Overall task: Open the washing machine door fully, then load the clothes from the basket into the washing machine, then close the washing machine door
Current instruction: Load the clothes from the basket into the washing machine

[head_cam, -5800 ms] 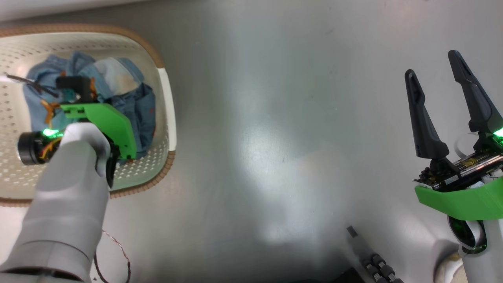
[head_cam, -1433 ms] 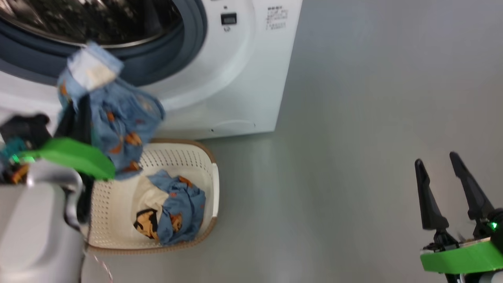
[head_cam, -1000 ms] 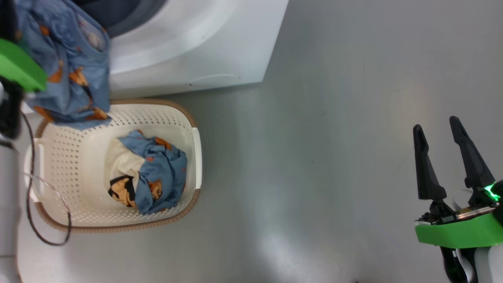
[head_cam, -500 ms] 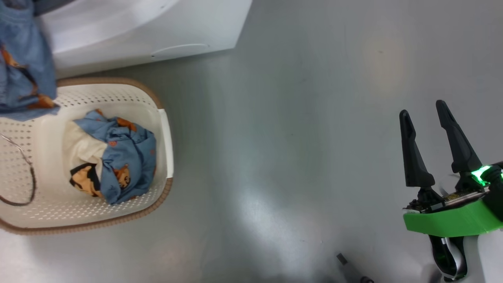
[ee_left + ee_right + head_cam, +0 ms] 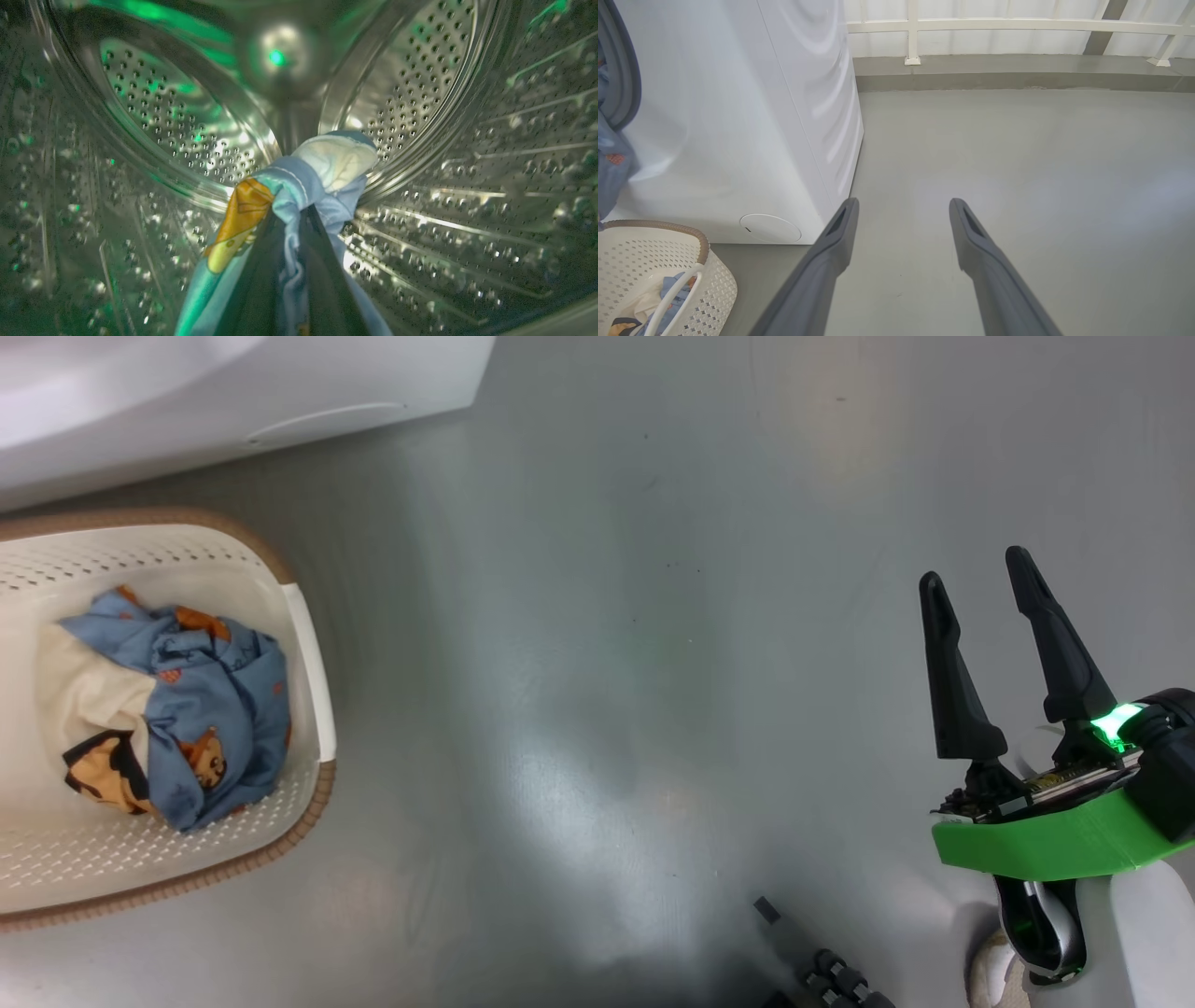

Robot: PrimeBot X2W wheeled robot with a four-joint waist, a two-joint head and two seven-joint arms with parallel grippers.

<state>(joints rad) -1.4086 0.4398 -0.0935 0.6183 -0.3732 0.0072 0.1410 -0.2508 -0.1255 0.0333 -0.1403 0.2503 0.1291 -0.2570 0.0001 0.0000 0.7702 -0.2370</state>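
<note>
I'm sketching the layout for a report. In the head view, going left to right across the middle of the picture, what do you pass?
Clothes → right wall of the basket → grey floor → right pincer, open.

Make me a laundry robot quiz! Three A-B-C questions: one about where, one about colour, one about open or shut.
1. Where is the blue cloth that the left tool grips? A) on a chair B) inside the steel drum C) on a hook
2. What colour is the basket's rim? A) brown B) red C) black
3. How is the right tool? A) shut on a sock B) shut on nothing C) open, holding nothing
Answers: 1 B, perforated steel surrounds the cloth; 2 A, the woven-look edge is brown; 3 C, its jaws stand apart, nothing between.
</note>
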